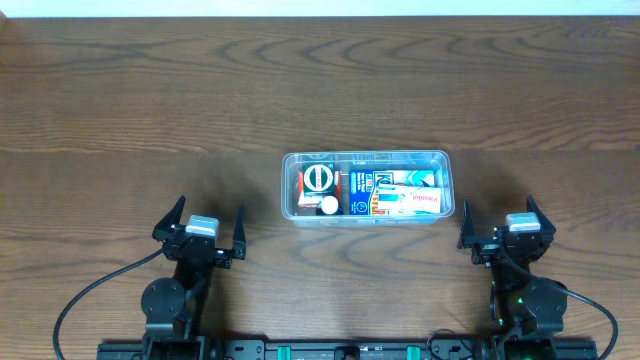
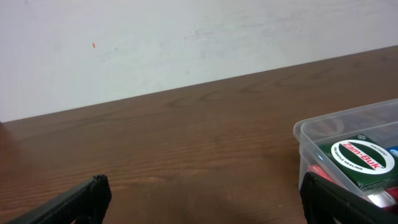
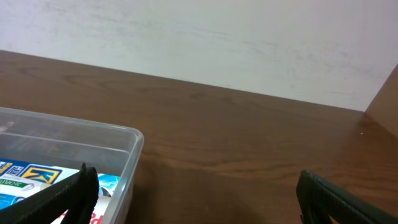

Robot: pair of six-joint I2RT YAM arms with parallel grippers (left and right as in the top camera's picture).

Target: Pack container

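Container (image 1: 365,153): clear shallow tub, standing on the wooden table (image 1: 150,100) with its long side running left to right, no lid on it.

Contents of the container: at its left end a green pack with a round white "Zam-Buk" label (image 1: 320,181), and just nearside of that a small white round item (image 1: 328,205) (type not determinable). At its middle, a blue pack (image 1: 362,190). At its right end, a white and red "Panadol" carton (image 1: 408,203) lying flat, with a further white pack (image 1: 405,179) on its far side. All items sit inside the container walls.

Left gripper (image 1: 208,210): on the nearside and left of the container, apart from it, fingers spread wide, nothing between them. Its wrist view shows only bare table between the two fingertips, with the container's left corner at the right edge.

Right gripper (image 1: 498,207): on the nearside and right of the container, near its right end, not touching, fingers likewise spread wide and carrying nothing.
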